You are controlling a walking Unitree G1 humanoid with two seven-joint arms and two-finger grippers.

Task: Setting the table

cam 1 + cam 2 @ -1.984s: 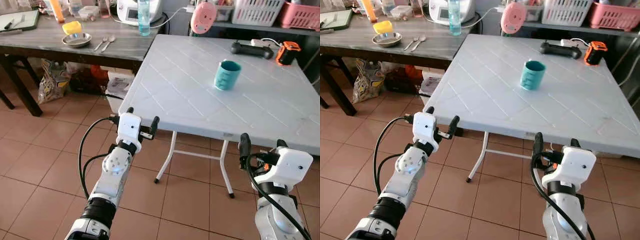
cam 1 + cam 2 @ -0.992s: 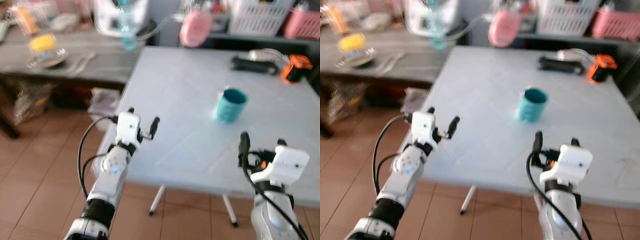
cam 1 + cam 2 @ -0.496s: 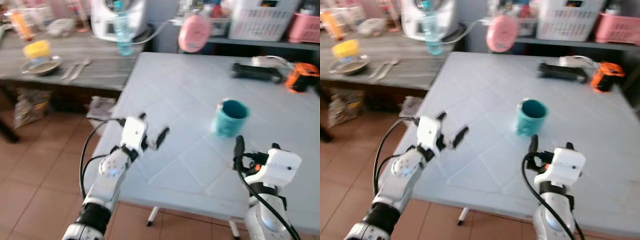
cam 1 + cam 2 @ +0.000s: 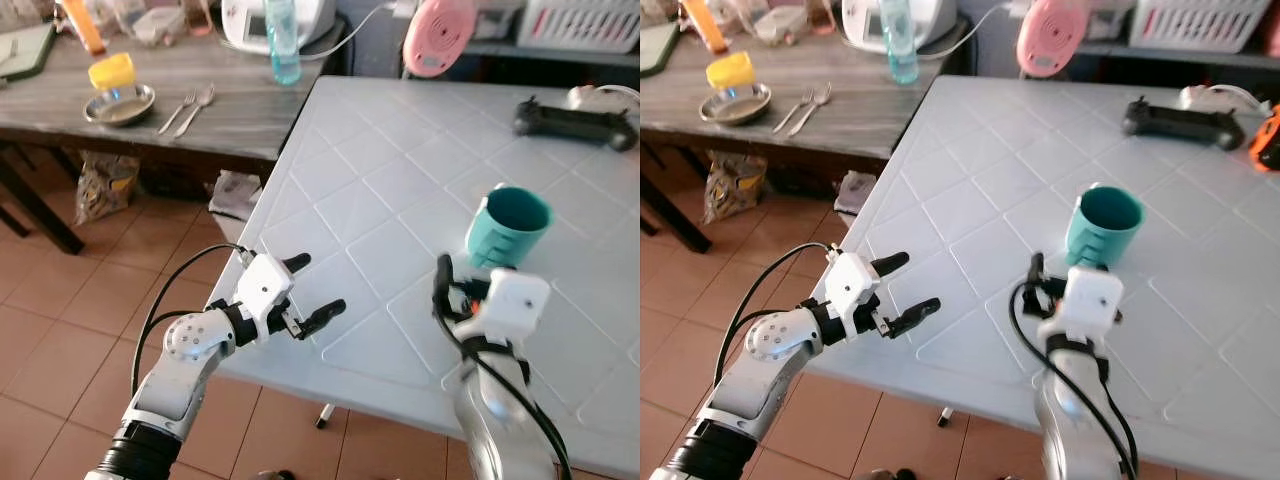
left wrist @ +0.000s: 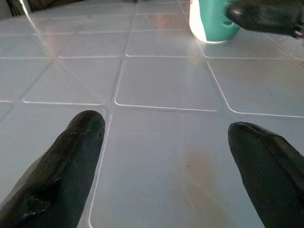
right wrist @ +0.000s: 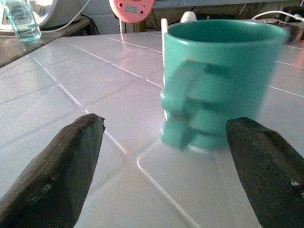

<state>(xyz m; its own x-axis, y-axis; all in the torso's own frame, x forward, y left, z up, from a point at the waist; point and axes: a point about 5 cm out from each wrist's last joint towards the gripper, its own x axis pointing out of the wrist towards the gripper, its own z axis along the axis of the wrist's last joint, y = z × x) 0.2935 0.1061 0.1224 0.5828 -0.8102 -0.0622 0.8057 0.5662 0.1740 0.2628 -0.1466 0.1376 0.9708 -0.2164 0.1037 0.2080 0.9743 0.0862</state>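
Note:
A teal mug (image 4: 507, 228) stands upright on the white plastic table (image 4: 380, 190), handle toward me. My right gripper (image 4: 472, 280) hovers just in front of it, open; in the right wrist view the mug (image 6: 223, 80) sits a short way ahead between the two spread fingers (image 6: 61, 166). My left gripper (image 4: 318, 285) is open over the table's near left edge with nothing in it. In the left wrist view its fingers (image 5: 71, 156) spread over bare tabletop and the mug (image 5: 211, 21) is far ahead.
A dark wooden side table (image 4: 240, 110) at the left carries a metal bowl (image 4: 118, 104), a yellow cup (image 4: 110, 70), a fork and spoon (image 4: 190, 98) and a water bottle (image 4: 282, 40). A black controller (image 4: 572, 118) and a pink round device (image 4: 445, 35) are at the white table's far side. Tiled floor lies below.
The camera has moved in over the white table. My right gripper now sits close in front of the mug, and my left gripper has turned and hangs over the table's edge.

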